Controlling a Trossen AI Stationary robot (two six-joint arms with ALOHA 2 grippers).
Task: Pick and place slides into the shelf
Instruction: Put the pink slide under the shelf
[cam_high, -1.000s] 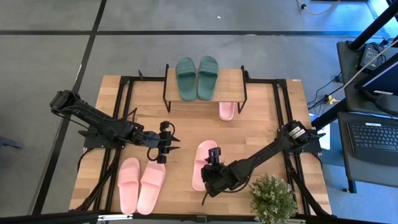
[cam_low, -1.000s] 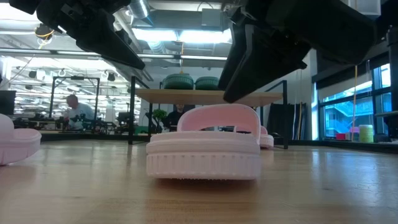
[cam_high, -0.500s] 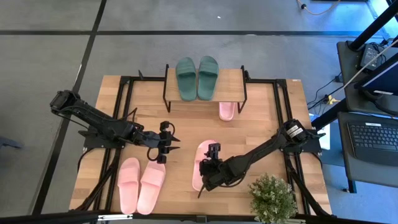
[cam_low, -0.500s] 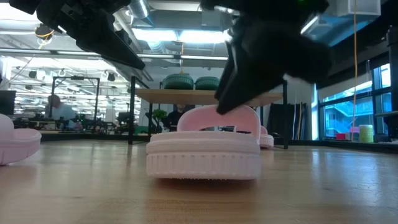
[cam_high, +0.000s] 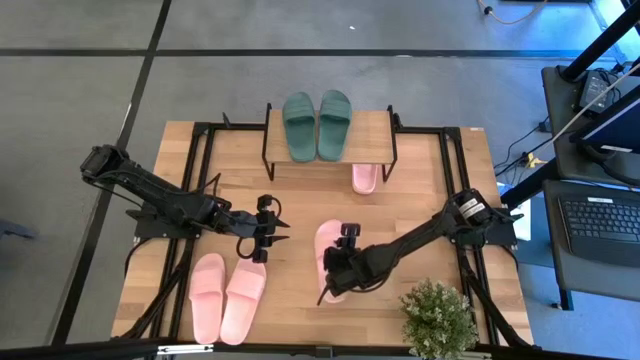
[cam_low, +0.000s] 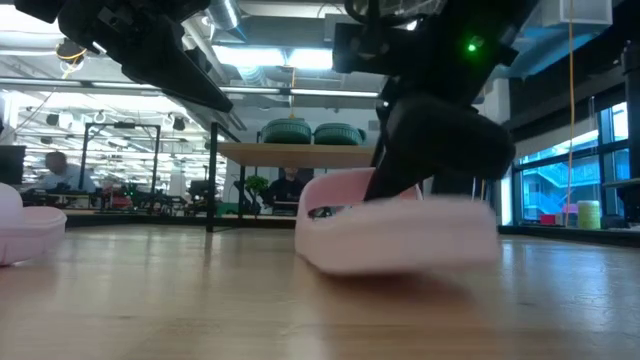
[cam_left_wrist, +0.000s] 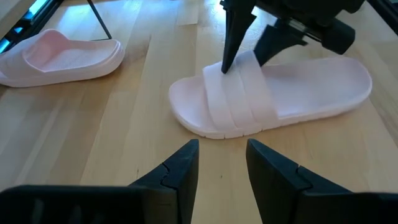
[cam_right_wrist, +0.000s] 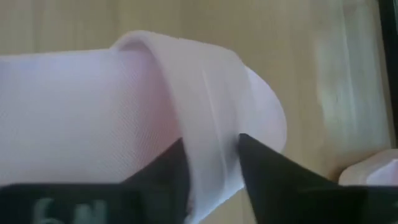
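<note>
Pink slide (cam_high: 329, 252) strap pinched by right gripper (cam_high: 343, 262), tilted off table (cam_high: 290, 200).

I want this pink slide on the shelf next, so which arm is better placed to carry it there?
The right. Its gripper is already closed on the strap of the pink slide, which looks tilted in the low view. The left gripper hangs open and empty beside it. The shelf has free space beside the green pair.
</note>
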